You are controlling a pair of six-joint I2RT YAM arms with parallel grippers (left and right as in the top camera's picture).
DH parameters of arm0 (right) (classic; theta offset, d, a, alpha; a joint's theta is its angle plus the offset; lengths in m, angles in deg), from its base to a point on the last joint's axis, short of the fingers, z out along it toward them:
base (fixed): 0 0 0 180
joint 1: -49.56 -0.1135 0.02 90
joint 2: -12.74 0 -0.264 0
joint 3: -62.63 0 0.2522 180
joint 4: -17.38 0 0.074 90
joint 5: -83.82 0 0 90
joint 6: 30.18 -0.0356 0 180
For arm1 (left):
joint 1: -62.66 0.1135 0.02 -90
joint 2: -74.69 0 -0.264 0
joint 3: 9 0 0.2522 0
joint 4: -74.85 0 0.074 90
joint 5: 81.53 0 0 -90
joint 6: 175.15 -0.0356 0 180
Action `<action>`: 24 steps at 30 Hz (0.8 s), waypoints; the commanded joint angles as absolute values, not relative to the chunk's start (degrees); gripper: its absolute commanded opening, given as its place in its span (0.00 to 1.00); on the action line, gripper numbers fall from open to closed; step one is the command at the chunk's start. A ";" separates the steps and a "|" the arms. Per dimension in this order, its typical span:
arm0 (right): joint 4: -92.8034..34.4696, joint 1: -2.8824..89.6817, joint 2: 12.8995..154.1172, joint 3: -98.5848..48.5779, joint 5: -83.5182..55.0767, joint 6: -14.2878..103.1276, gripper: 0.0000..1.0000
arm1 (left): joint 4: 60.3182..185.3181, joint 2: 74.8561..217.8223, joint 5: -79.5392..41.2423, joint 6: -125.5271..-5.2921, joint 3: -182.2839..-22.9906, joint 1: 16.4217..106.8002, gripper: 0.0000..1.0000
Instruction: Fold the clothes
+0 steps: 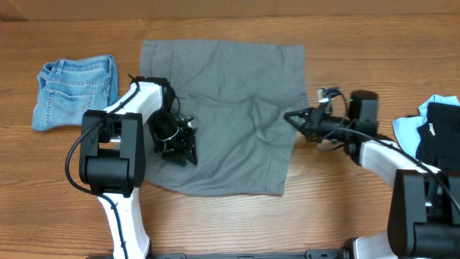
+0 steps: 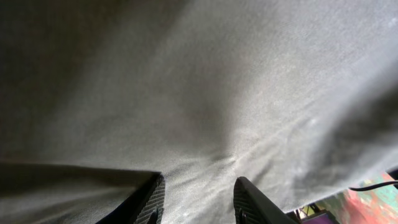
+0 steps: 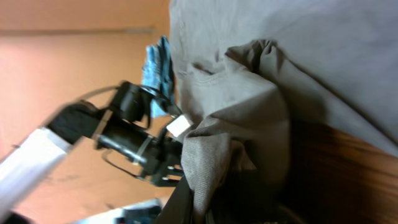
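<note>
Looks barely started: my right gripper (image 1: 290,116) is pinching the shorts (image 1: 230,101) at their right edge, left gripper (image 1: 184,152) half spread over their left part, folds all still to do

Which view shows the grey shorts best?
Overhead: the grey shorts lie spread on the table, with most of the outline visible. Left wrist shows only close-up fabric; right wrist shows a bunched edge and part of the cloth.
</note>
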State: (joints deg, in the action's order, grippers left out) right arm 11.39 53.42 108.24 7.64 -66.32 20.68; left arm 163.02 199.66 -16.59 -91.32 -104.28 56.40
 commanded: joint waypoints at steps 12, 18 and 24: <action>6.73 68.07 108.44 7.22 -79.78 23.92 0.44 | 161.23 202.59 -11.50 -91.39 -101.78 56.27 0.41; -5.83 70.58 108.33 7.22 -76.63 33.86 0.37 | 162.76 202.48 -12.70 -91.50 -104.63 56.27 0.40; -16.57 70.43 104.28 7.03 -66.05 37.12 0.37 | 169.01 201.15 -13.86 -92.94 -114.99 56.27 0.40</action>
State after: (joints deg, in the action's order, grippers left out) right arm -14.66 70.47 107.98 7.53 -72.46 33.80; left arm 167.57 201.50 -15.04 -91.56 -109.46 56.33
